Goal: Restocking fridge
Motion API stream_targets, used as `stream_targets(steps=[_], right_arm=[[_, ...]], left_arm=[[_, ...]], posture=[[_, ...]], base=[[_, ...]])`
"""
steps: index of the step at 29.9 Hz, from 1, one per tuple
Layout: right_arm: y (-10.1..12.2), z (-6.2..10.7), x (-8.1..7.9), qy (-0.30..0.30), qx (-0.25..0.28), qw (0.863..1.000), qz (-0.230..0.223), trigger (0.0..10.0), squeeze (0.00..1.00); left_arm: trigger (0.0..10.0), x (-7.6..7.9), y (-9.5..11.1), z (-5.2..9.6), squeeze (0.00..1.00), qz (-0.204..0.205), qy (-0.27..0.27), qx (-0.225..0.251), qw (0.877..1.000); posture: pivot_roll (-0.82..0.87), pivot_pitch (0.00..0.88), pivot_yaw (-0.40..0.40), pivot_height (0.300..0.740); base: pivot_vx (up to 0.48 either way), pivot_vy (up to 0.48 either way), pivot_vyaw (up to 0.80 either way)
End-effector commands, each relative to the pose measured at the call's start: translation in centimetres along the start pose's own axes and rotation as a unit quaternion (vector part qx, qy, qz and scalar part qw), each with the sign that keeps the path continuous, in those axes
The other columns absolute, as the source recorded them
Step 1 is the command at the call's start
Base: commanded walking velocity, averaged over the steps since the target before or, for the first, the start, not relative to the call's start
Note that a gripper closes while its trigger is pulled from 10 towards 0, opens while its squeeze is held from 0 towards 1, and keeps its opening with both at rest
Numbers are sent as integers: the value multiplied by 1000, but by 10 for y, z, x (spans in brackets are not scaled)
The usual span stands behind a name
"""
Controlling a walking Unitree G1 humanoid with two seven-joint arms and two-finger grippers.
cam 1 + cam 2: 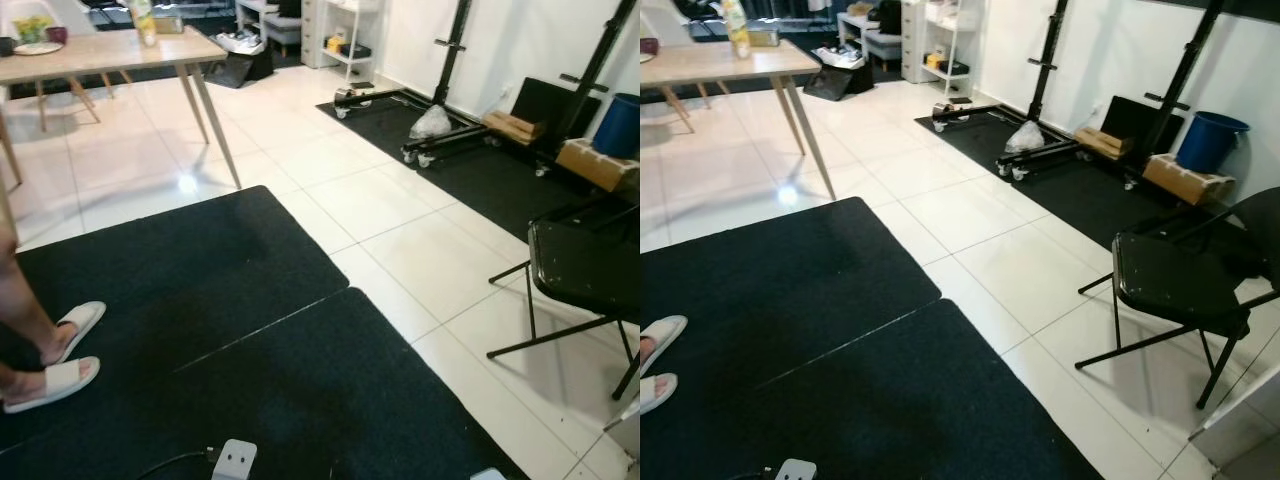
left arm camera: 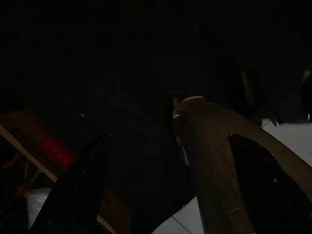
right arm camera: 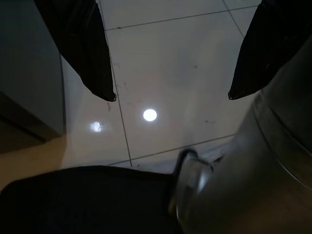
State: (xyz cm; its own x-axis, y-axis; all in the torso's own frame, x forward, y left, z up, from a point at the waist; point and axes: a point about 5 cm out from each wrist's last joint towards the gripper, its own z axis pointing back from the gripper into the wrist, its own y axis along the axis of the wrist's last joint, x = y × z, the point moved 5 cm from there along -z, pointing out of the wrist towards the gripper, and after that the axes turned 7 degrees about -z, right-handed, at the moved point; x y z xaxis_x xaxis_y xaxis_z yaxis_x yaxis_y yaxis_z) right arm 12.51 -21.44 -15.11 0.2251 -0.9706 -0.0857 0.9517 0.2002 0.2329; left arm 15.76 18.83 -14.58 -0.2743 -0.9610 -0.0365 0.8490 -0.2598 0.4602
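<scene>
Restocking looks barely begun, as far as these views allow a judgement: no fridge and nothing to stock it with can be made out, so where the task's things are cannot be told. The head camera looks down on a black mat (image 1: 200,330) over white tile, and that mat serves as the landmark. Beyond its far edge stands a wooden table (image 1: 110,52) with a bottle (image 1: 143,20) on it; to the mat's right sits a black folding chair (image 1: 1170,285), and further off, past the tile, a black rack (image 1: 1040,90) and a blue bucket (image 1: 1208,140). At the mat's left edge a person's feet in white slippers (image 1: 62,355) stand on it. The right gripper (image 3: 170,95) hangs above bare tile, fingers spread wide and holding nothing. The left gripper (image 2: 170,195) hangs in deep shade, its fingers also apart and apparently empty. Finding the fridge and the goods and stocking it are all left to do.
</scene>
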Motion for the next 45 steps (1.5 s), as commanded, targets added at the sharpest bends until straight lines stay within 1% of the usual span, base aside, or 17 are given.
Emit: stream_targets(steps=[1, 27, 45], right_arm=[[2, 2, 5, -5, 3, 1000, -4, 10000, 0], [0, 1, 4, -4, 3, 1000, -7, 10000, 0], [1, 0, 2, -7, 1, 1000, -5, 10000, 0]], left_arm=[[10000, 4, -6, 0, 0, -4, -7, -10, 1000], [10000, 4, -8, 1, 0, -2, -6, -11, 1000], [10000, 5, -7, 1, 0, -2, -7, -10, 1000]], posture=[[-17, 0, -38, 740], [-16, 0, -36, 740], [-11, 0, -39, 740]], base=[[360, 0, 0], [368, 0, 0], [473, 0, 0]])
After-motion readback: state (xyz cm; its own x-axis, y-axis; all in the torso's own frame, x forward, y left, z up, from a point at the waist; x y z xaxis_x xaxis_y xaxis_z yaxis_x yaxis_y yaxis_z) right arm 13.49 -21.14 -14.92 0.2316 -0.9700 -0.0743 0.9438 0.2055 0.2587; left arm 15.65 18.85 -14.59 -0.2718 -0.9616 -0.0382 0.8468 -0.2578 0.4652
